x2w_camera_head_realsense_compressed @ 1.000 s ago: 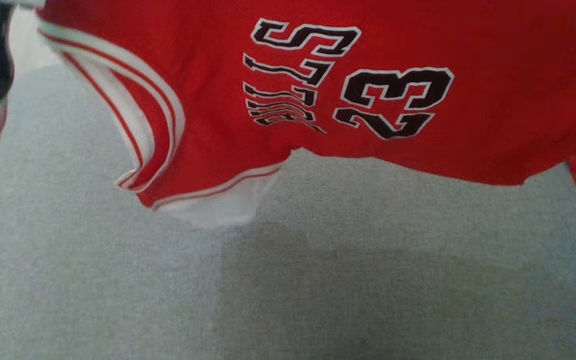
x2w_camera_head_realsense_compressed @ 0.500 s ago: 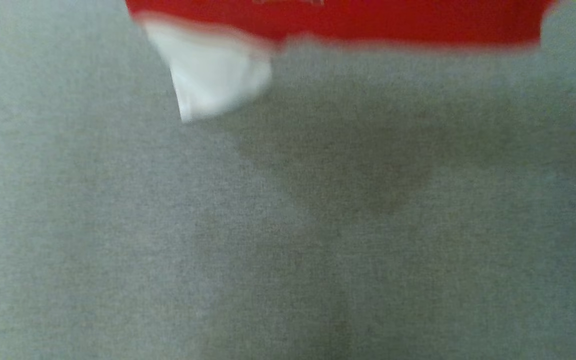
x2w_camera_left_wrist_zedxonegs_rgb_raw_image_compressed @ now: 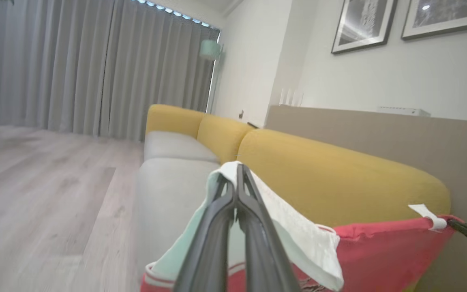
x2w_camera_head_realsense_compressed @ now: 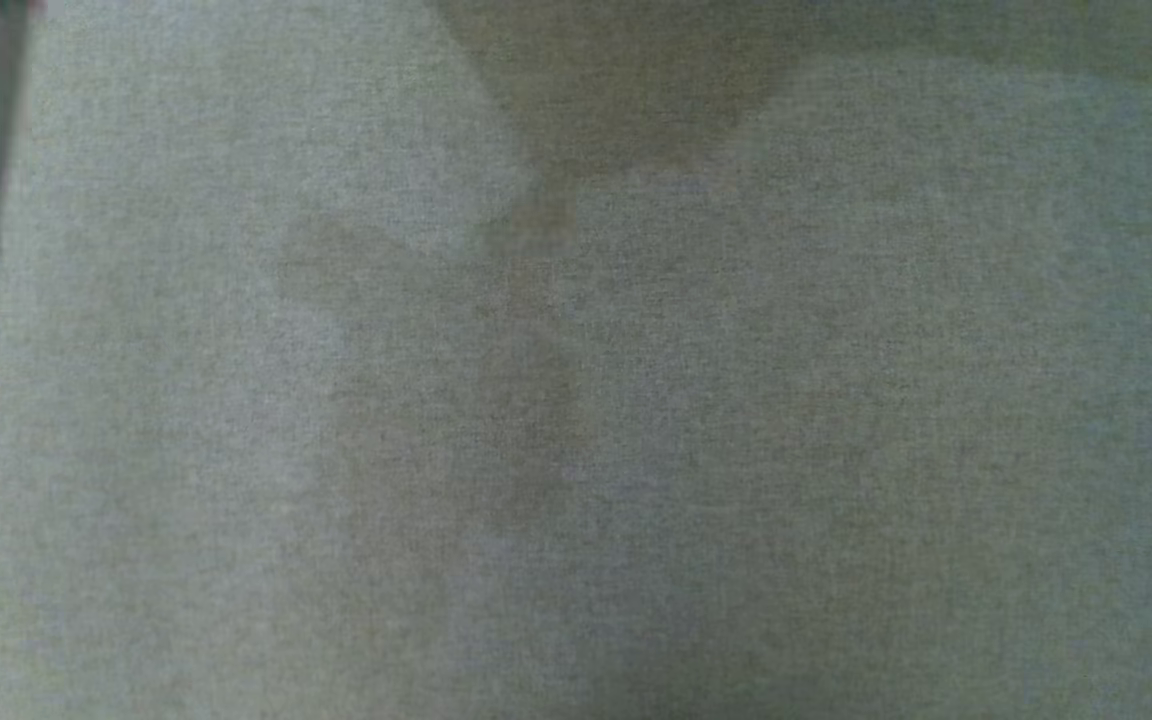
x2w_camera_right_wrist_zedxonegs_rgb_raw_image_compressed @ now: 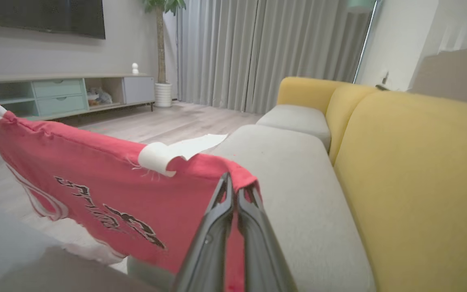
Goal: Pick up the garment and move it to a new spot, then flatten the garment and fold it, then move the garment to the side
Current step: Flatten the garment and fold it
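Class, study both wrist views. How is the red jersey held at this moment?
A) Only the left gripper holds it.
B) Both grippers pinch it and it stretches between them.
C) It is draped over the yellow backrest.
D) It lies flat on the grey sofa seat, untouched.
B: the left gripper is shut on one corner of the jersey and the right gripper on another, with the cloth hanging taut between them.

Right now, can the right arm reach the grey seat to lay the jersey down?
Probably yes: the seat lies just beyond the right pincer, with nothing seen between. That pincer is shut on the jersey, and the left pincer grips its other corner, so both should lower together.
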{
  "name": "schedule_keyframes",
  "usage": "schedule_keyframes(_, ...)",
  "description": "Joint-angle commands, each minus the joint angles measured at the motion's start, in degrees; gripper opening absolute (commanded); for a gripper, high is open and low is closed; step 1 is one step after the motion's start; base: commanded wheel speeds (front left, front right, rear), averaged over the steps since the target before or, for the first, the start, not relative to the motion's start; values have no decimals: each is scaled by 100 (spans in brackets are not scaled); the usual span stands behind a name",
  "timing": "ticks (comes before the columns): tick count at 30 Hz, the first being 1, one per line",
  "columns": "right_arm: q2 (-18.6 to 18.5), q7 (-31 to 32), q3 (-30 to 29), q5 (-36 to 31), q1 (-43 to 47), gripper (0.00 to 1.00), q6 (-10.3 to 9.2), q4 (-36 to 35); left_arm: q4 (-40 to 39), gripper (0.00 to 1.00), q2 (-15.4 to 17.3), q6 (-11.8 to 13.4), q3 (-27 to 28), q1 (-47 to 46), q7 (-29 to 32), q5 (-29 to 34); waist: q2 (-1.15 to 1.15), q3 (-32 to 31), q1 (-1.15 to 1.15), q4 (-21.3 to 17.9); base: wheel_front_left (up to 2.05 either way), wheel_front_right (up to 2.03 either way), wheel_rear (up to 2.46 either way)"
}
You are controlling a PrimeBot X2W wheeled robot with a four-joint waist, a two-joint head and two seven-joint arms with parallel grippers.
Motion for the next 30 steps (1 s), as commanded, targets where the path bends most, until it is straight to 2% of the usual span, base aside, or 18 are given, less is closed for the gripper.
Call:
schedule_keyframes(1,-143,-105,80,96,287,0,-4,-28,-291,0,439,-32,80,215,-116,-101,0,-30,-1,5,0,0,0)
schedule_keyframes(9,-423,-721,724,786,1443,0,-4,68,-1324,0,1006,-2,-100,2517,-613,-592,0,-497,-1,-9,0,0,0)
schedule_keyframes(12,-556,-946,690,1228,2123,0,-4,-37,-1778,0,1123,165,-182,3508,-685,-798,0,-816,-1,11,0,0,0)
schedule_keyframes(16,-673,-1061,643,1570,3177,0,-4,-408,-2306,0,1299,513,-294,4817,-789,-1033,0,-1228,-1,-56,0,0,0)
schedule_keyframes(20,-692,-1078,302,1571,4171,0,-4,-709,-2659,0,1391,781,-294,5930,-924,-1368,0,-1542,-1,-114,0,0,0)
schedule_keyframes(30,-418,-1081,-716,995,6387,0,-4,-1220,-3232,0,1425,1081,-261,7751,-1172,-1602,0,-1848,-1,-229,0,0,0)
